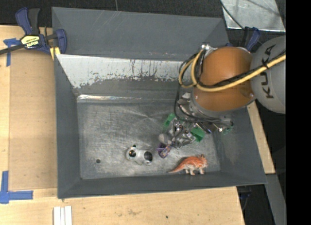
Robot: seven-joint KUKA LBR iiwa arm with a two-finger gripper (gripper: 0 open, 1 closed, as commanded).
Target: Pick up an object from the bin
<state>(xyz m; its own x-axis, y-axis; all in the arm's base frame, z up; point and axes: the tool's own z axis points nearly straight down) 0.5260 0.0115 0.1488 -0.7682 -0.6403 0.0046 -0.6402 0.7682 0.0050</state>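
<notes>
A two-finger gripper [176, 139] is pictured low over the floor of a grey metal bin [112, 122], right of centre, with the rounded orange cover [223, 79] of the wrist above it. Whether the gripper is open or closed cannot be told, as the working end is crowded by its own metalwork. Nothing can be seen to be held.

A small purple plastic piece [164, 151] lies nearest, just beside the tip on its lower left. An orange plastic toy dinosaur [189, 164] lies on its side near the front wall, a little apart from the tip. A silvery rounded object with dark spots [138, 155] lies further left, well clear of the arm.

The step in hand is judged to be the settling over one thing. It would be done well if the purple piece were centred under the tip before any closing, since so small a thing is easily nudged aside. The descent should be kept vertical, and the dinosaur should be left undisturbed.

By count, three loose things are made out: one purple piece, one dinosaur, one silvery object. Two green patches [169, 120] are also seen by the wrist; whether they are bin things or robot parts cannot be told.
</notes>
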